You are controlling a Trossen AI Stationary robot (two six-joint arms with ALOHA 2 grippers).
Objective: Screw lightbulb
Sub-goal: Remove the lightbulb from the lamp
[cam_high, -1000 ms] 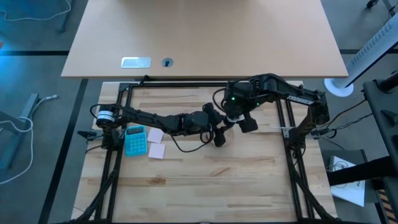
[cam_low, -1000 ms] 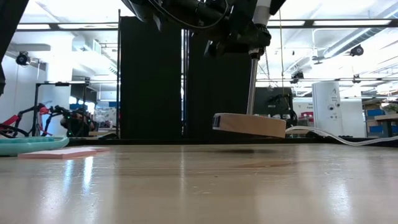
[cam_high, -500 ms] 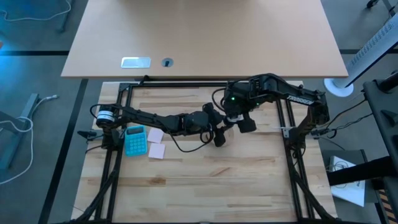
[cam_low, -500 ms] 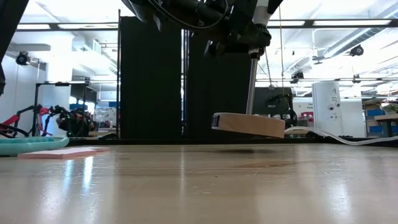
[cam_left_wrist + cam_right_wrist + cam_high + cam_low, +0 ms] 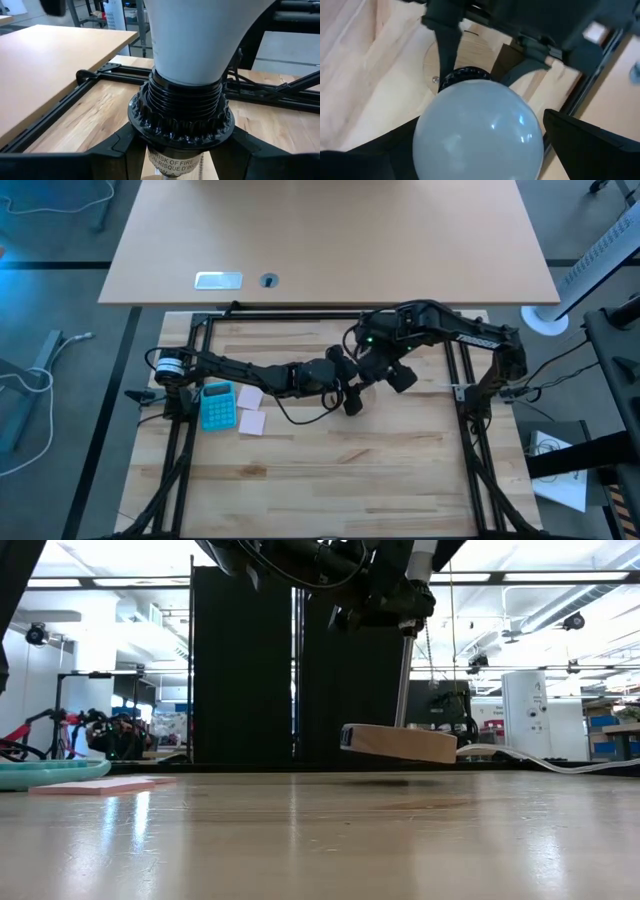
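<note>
Closest to the left wrist camera, the lightbulb (image 5: 192, 35) sits with its white neck entering the black ribbed socket (image 5: 181, 117), which carries a printed warning label below its collar. The left end effector (image 5: 177, 150) is clamped on that socket, one dark finger on each side of it. In the right wrist view the bulb's rounded dome (image 5: 479, 131) fills the space between the fingers (image 5: 585, 145) of the right end effector (image 5: 470, 150), which are open around the glass — the socket's toothed rim (image 5: 465, 76) and the round wooden base (image 5: 470, 55) show just beyond it.

From above, the two arms meet over the middle of the worktop (image 5: 330, 460): the left end effector (image 5: 352, 395) reaches in from the left, the right end effector (image 5: 378, 370) from the right, open around the bulb. At table height the wooden base (image 5: 400, 742) hangs tilted, clear of the worktop surface, with a thin metal stem (image 5: 403, 680) rising from it into the dark hardware above.

Farther left on the worktop lie a turquoise calculator (image 5: 218, 405) and pink sticky notes (image 5: 250, 409), just beside each other.
</note>
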